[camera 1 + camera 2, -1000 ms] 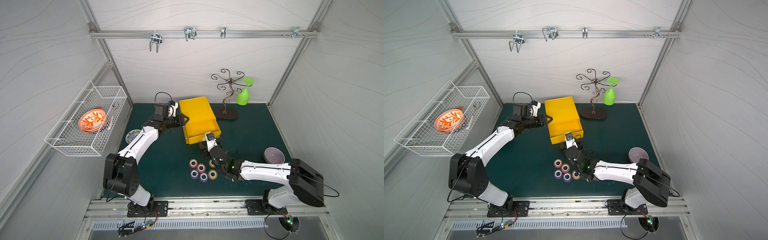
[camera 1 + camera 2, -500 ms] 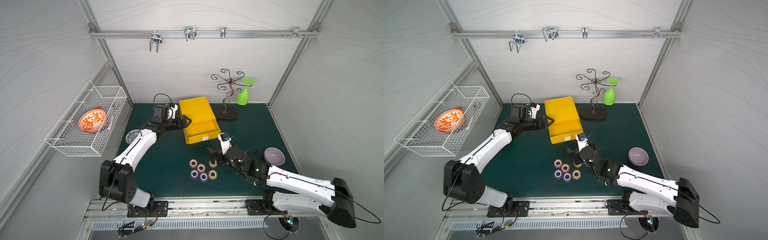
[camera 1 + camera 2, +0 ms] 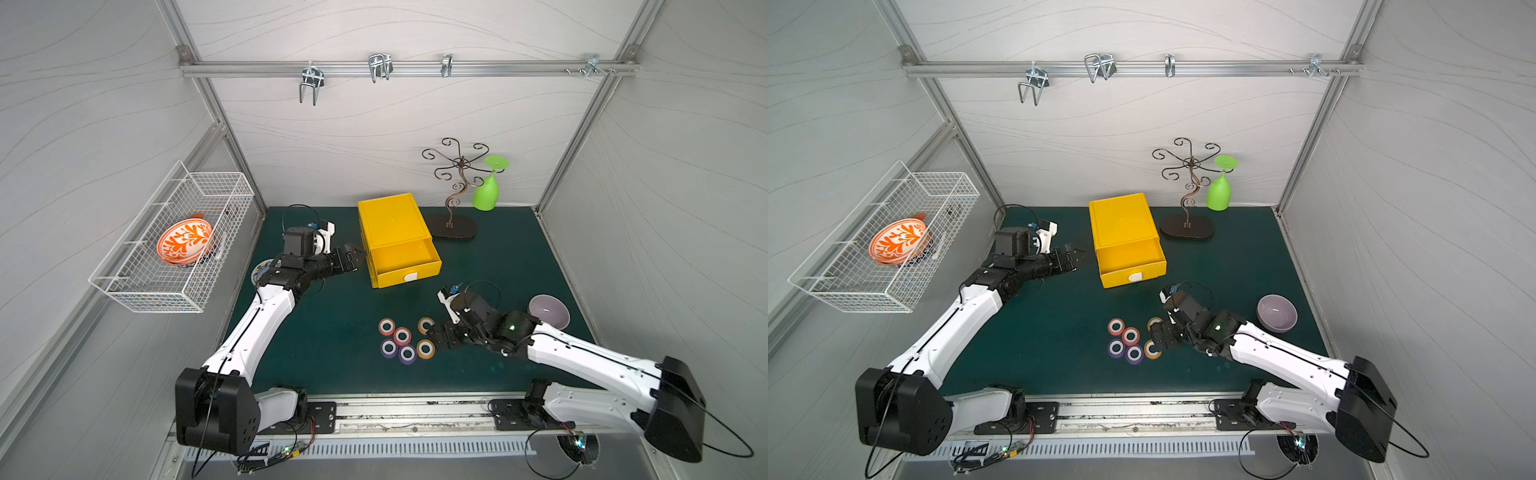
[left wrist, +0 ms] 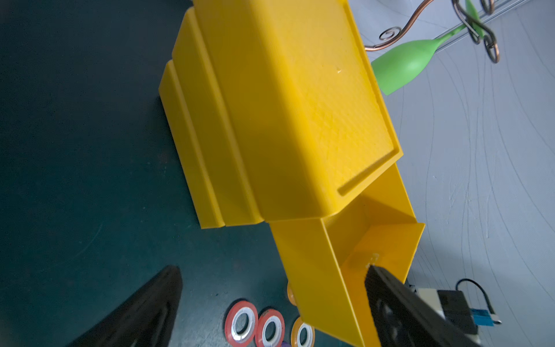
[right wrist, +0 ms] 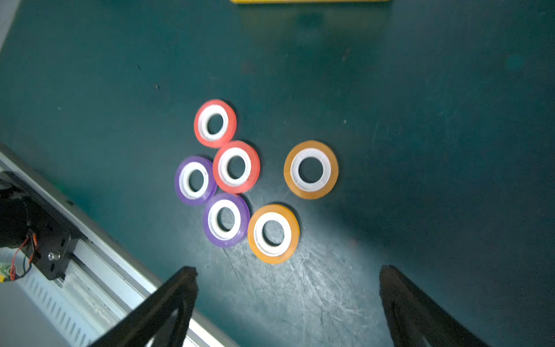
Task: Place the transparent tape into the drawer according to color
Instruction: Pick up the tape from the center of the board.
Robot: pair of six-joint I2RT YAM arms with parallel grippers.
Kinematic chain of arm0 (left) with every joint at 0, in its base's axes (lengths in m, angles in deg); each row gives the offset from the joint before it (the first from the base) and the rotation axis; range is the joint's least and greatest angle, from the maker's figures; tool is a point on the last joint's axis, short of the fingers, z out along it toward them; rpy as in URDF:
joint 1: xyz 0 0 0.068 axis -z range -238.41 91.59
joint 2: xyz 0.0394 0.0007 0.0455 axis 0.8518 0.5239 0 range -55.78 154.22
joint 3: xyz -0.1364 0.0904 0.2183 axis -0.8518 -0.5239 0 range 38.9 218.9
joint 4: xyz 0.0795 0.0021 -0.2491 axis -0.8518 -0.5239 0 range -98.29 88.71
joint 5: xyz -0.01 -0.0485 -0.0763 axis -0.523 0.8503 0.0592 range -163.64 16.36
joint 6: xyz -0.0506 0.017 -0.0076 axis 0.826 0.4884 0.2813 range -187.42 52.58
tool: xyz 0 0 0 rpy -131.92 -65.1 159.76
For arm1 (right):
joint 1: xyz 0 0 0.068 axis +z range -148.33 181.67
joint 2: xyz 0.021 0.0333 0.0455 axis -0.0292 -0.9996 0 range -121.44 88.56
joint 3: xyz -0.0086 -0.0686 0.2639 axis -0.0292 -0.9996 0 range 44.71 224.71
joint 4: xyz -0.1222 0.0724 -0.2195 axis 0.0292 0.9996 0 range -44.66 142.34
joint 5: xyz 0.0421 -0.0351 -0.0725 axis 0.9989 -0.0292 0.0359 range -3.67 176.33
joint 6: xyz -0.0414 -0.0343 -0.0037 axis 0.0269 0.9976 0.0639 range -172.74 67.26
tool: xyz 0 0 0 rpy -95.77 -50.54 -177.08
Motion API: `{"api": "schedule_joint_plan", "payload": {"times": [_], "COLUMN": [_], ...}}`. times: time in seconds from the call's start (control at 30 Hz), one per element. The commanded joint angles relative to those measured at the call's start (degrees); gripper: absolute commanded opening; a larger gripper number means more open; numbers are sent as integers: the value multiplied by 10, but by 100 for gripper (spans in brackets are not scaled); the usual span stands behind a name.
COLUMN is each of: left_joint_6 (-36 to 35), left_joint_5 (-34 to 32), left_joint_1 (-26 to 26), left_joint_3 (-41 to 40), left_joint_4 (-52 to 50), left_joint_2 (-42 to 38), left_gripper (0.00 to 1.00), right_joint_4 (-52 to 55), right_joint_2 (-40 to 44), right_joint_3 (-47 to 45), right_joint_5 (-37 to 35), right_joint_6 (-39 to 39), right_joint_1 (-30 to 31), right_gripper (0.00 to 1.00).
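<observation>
Several transparent tape rolls lie flat in a cluster on the green mat: two red (image 3: pixel 382 327), two purple (image 3: pixel 384 348), two orange (image 3: pixel 420 349). The right wrist view shows them as red (image 5: pixel 204 126), purple (image 5: pixel 183 181) and orange (image 5: pixel 289 172). My right gripper (image 3: pixel 436 336) (image 5: pixel 288 270) hovers open just right of the orange rolls, holding nothing. The yellow cabinet (image 3: pixel 390 220) stands behind with its top drawer (image 3: pixel 409 276) pulled out and nothing inside it. My left gripper (image 3: pixel 355 254) (image 4: pixel 273 270) is open beside the cabinet's left side, apart from it.
A lilac bowl (image 3: pixel 548 311) sits at the right, by my right arm. Right of the cabinet stands a metal stand (image 3: pixel 453 226) with a green glass (image 3: pixel 486 195) hanging on it. A wire basket (image 3: pixel 174 245) with a patterned dish hangs on the left wall. A small plate (image 3: pixel 259 268) lies under my left arm.
My right gripper left the drawer front and swung down to the tape rolls, opening wide. My left gripper opened and drew slightly off the cabinet's side.
</observation>
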Motion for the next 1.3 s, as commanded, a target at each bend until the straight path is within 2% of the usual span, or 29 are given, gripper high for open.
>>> {"api": "schedule_joint_plan", "payload": {"times": [0.0, 0.2, 0.4, 0.87, 1.27], "left_joint_6": [-8, -3, -3, 2, 2], "left_joint_5": [21, 36, 39, 43, 46], "left_joint_1": [-3, -17, -28, -39, -39], "left_joint_3": [-9, -42, -63, -79, -82], "left_joint_4": [-8, -7, -2, 5, -1], "left_joint_2": [-27, -48, -56, -57, -53], "left_gripper": [100, 100, 100, 100, 100], "right_joint_4": [50, 67, 65, 37, 18], "right_joint_2": [-35, -92, -118, -182, -219], "right_joint_3": [19, 28, 35, 46, 57], "right_joint_5": [45, 36, -5, -84, -88], "right_joint_6": [-21, -35, -55, -94, -106], "right_joint_1": [-3, 4, 22, 55, 60], "right_gripper": [98, 87, 81, 74, 66]}}
